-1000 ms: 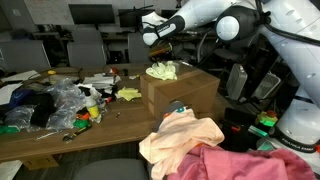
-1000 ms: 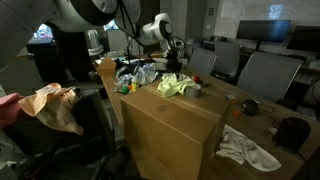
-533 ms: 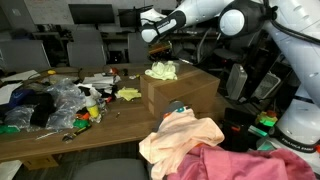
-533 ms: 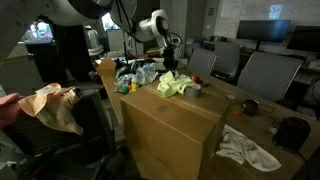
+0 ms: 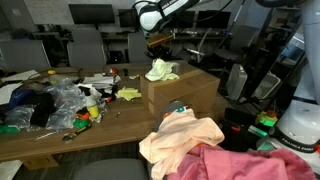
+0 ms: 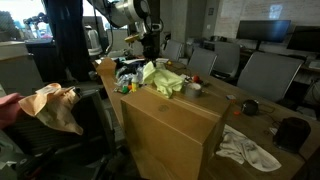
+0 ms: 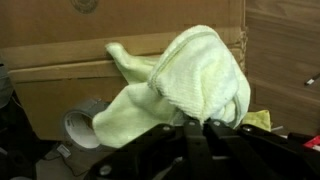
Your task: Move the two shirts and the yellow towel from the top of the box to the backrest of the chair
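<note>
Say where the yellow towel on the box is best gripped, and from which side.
Grip the bunched top fold, coming from straight above. The yellow towel is soft and crumpled, held in the gripper and partly lifted from the box; a pinch on its peak likely gathers several layers. The gripper is shut there.

Pale yellow-green towel [image 7: 190,85], plain brown box [image 6: 170,135], pink shirt [image 5: 245,165], peach shirt [image 5: 180,135]

The yellow towel [image 5: 160,70], pale yellow-green, is bunched up into a peak, lower folds resting on top of the brown cardboard box [image 5: 190,95]. In the wrist view it hangs in soft, crumpled folds. The peach-cream shirt [image 5: 180,135] lies draped in the foreground, with the bright pink shirt [image 5: 245,163] touching it alongside.
</note>
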{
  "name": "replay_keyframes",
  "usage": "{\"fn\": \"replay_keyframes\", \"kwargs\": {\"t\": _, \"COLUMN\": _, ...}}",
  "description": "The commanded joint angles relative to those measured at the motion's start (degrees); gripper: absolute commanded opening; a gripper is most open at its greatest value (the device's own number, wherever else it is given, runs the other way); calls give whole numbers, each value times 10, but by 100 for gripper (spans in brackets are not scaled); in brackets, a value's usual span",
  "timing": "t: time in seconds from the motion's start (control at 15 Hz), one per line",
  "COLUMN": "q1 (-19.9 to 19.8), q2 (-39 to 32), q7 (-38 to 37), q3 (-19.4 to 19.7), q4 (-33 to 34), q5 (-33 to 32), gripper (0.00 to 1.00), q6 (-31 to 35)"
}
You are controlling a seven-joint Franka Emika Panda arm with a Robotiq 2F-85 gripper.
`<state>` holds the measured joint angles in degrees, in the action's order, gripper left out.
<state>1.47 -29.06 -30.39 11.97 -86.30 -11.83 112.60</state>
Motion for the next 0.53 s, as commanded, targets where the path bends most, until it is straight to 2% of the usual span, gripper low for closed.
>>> {"fn": "replay_keyframes", "kwargs": {"t": 0.0, "q1": 30, "q2": 129, "q7": -5, "q3": -12, "q4": -140, "q5": -39, "gripper": 1, "q6": -6}}
{"fn": "replay_keyframes", "kwargs": {"t": 0.2, "q1": 41, "q2": 212, "q7": -5, "q3": -37, "q4": -223, "q5": -54, "gripper": 1, "q6": -24}}
{"fn": "replay_keyframes", "kwargs": {"t": 0.47, "q1": 36, "q2": 294, "q7": 5, "q3": -80, "q4": -296, "q5": -45, "gripper": 1, "q6": -59}}
